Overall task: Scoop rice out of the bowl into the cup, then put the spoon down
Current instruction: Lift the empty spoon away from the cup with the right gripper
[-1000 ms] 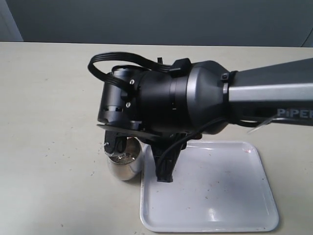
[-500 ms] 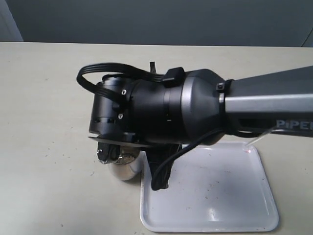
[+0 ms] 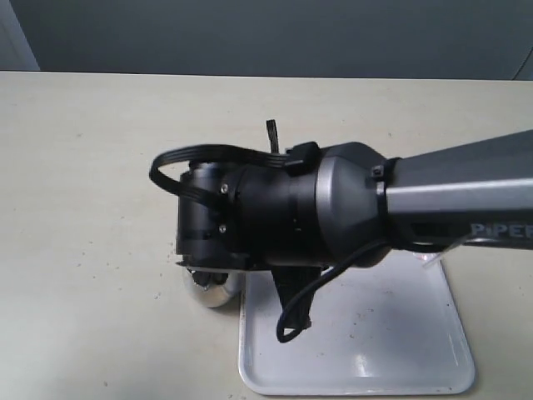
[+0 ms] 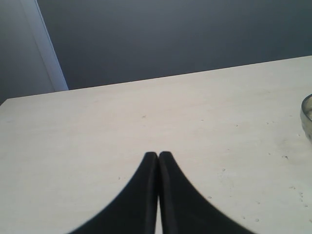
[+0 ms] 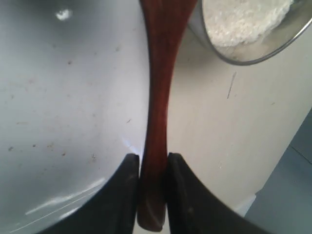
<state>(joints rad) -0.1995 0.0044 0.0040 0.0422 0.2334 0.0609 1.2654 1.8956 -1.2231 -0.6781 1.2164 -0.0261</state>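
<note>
Spoon (image 5: 158,97): dark reddish-brown wood, thin handle clamped between the two fingers of the right hand (image 5: 153,163), handle end poking out just behind the fingertips, the rest running straight ahead of the hand; its bowl is out of frame. Cup (image 5: 243,54): ahead of the right hand and just to one side of the spoon handle, shiny steel, rim tilted in this view, white rice (image 5: 239,19) heaped inside. White tray (image 5: 63,97) lies under the hand on the other side of the handle, specked with dark bits. Exterior view: right arm (image 3: 316,217) covers most of the scene, only the rounded base of the cup (image 3: 212,290) peeping out below the wrist, just beside the tray's edge. Left hand (image 4: 158,158): fingers pressed together, nothing between them, over bare worktop (image 4: 97,136), well apart from the cup.
</note>
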